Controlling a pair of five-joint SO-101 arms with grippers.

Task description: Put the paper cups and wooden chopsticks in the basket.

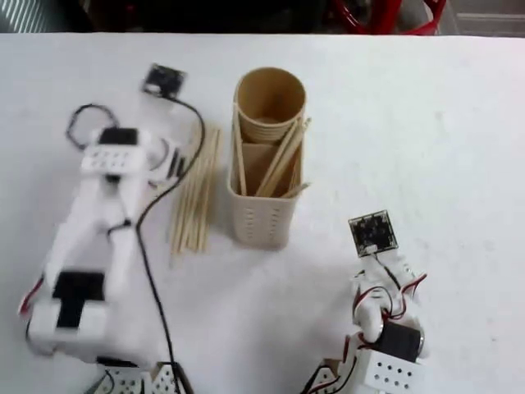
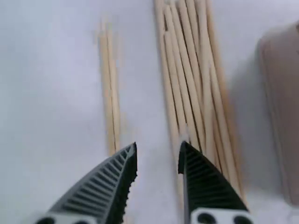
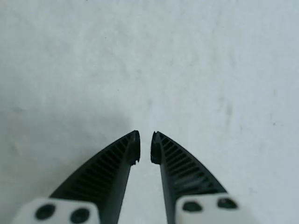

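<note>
Your left gripper (image 2: 158, 150) hung low over the table (image 1: 435, 123) with its jaws apart, tips partway along the loose wooden chopsticks (image 2: 194, 88) lying bundled just beside the basket (image 1: 262, 217). That basket held stacked paper cups (image 1: 269, 97) and several leaning chopsticks (image 1: 283, 160). Your right gripper (image 3: 145, 143) sat over bare table, well apart from it all, jaws almost together on nothing.
</note>
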